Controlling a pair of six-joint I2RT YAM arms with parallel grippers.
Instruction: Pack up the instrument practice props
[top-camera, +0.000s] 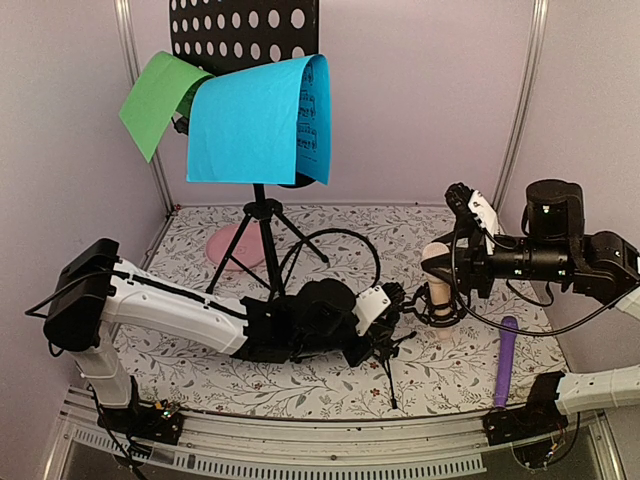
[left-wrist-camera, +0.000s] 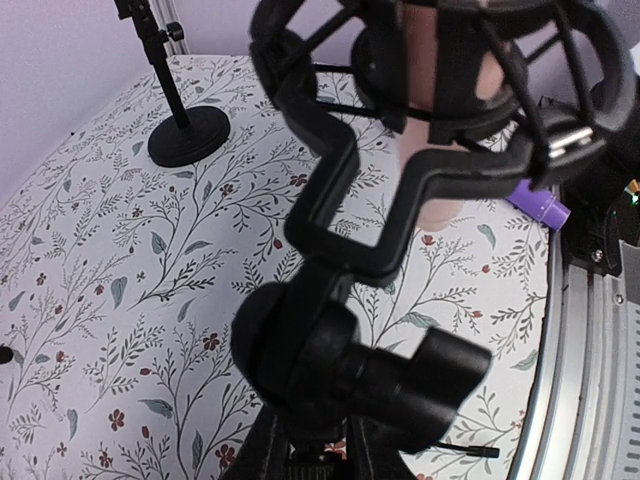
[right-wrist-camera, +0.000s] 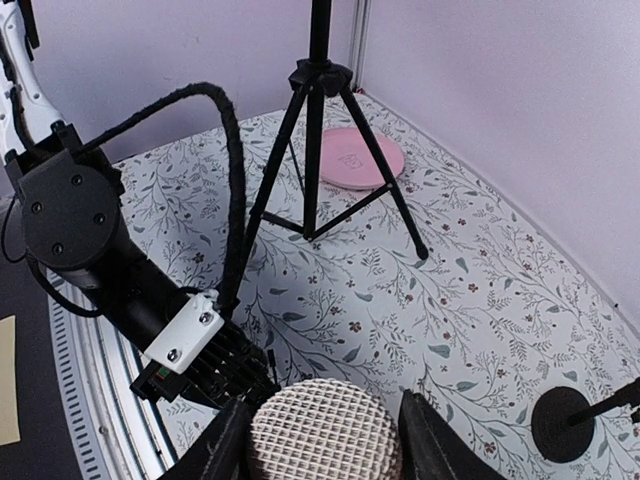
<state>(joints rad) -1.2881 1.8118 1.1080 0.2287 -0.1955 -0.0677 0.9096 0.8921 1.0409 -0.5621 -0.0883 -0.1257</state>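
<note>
Papers (top-camera: 245, 120) on rack (top-camera: 240, 25), rear left

On the floral table (top-camera: 200, 380), the black perforated music rack (top-camera: 240, 30) stands on its tripod (top-camera: 262, 235) at 11 o'clock. A green paper (top-camera: 160, 100) and a blue paper (top-camera: 250, 120) hang over the rack's front. A pink disc (top-camera: 228, 248) lies at 10 o'clock. At 3 o'clock the beige microphone (top-camera: 434, 254) stands upright in a black mic support (top-camera: 437, 312), with the right gripper (top-camera: 447, 268) at its head. The left gripper (top-camera: 388, 325) meets that support from 9 o'clock, its grip hidden. A purple microphone (top-camera: 506, 360) lies at 5 o'clock.
</note>
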